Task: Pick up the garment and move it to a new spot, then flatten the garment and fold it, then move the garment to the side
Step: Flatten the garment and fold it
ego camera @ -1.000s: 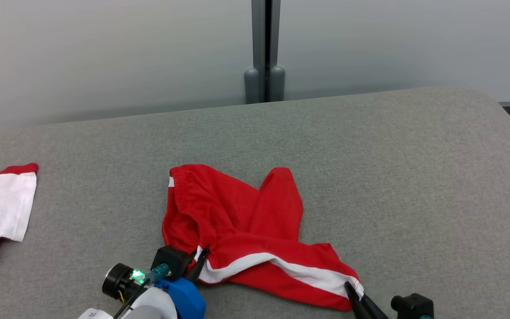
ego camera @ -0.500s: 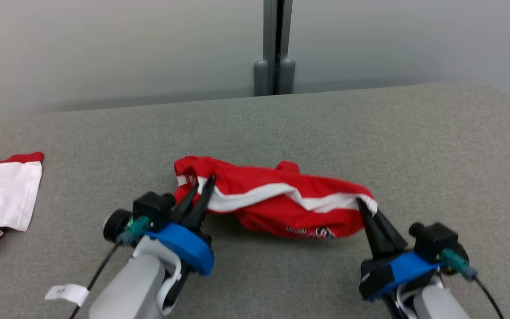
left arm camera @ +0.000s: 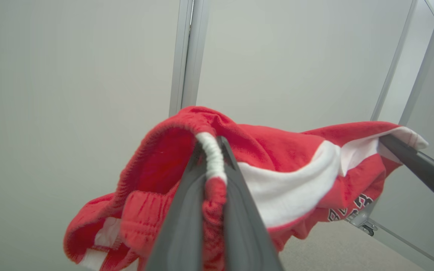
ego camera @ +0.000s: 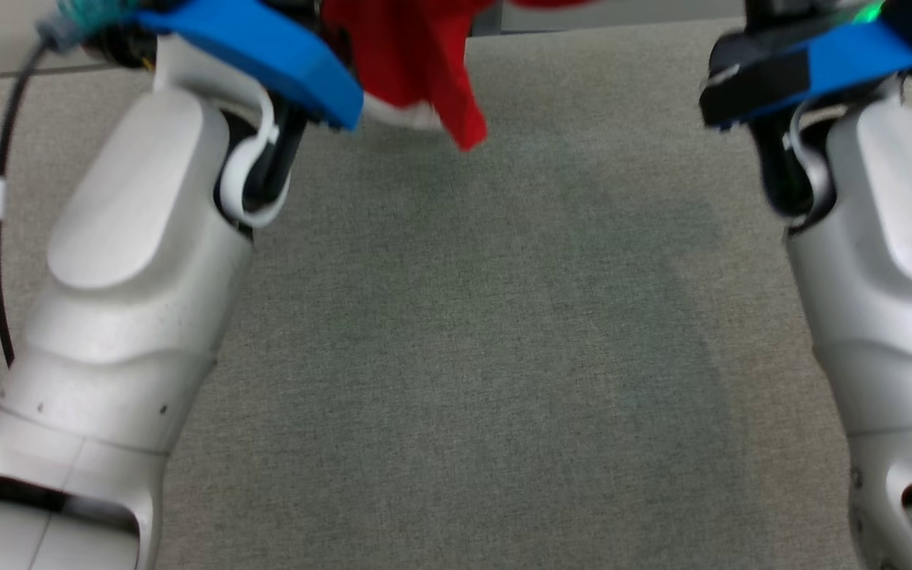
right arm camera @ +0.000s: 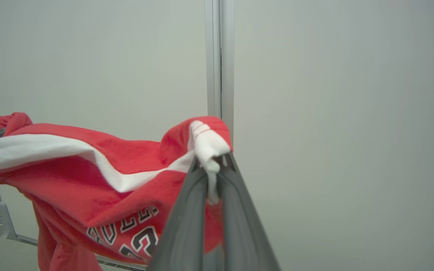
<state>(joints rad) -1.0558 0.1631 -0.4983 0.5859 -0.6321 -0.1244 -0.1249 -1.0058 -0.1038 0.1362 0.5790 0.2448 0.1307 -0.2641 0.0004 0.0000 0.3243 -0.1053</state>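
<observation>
Two grips: left pincer and right pincer are clamping the garment, sagging between them. I'm judging it mid-carry; next needs even, taut lowering.

The red garment, white-striped with black-and-white lettering, hangs bunched in the air, stretched sideways, over the bench near its far edge.

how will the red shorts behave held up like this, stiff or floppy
Probably floppy: the red shorts sag between the left gripper and right gripper, with loose folds hanging below. Likely light, since two small edge pinches carry them. They may swing or bunch when moved.
</observation>
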